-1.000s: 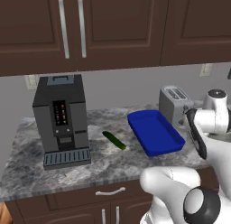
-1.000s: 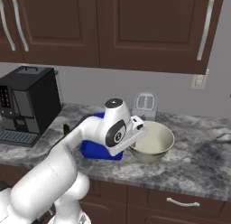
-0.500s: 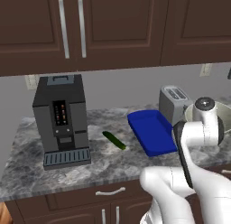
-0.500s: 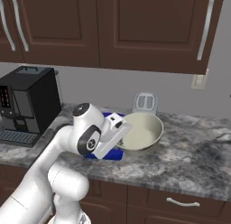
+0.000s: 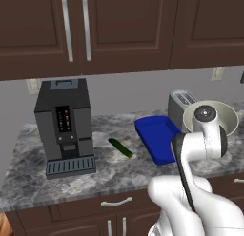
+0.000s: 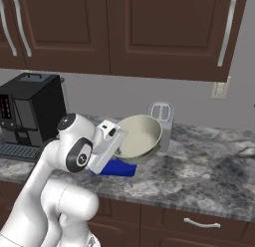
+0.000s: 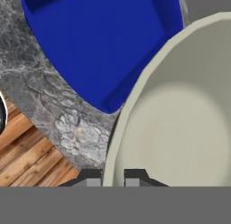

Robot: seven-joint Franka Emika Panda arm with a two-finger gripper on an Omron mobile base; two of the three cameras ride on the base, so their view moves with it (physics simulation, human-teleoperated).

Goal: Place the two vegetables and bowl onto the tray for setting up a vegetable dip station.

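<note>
My gripper is shut on the near rim of the bowl, a deep cream-white bowl held tilted in the air over the counter. In the hand view the rim of the bowl runs between the two fingertips, and the blue tray lies just beyond and to the left. From the left base view the bowl shows behind my wrist, to the right of the tray. The dark green cucumber lies on the counter left of the tray.
A silver toaster stands at the wall behind the tray. A black coffee machine occupies the counter's left end. The counter's front edge and wooden floor lie at the lower left in the hand view.
The arm has swung the bowl up and leftward, from over the counter on the right toward the tray. The cucumber and tray have not moved.
</note>
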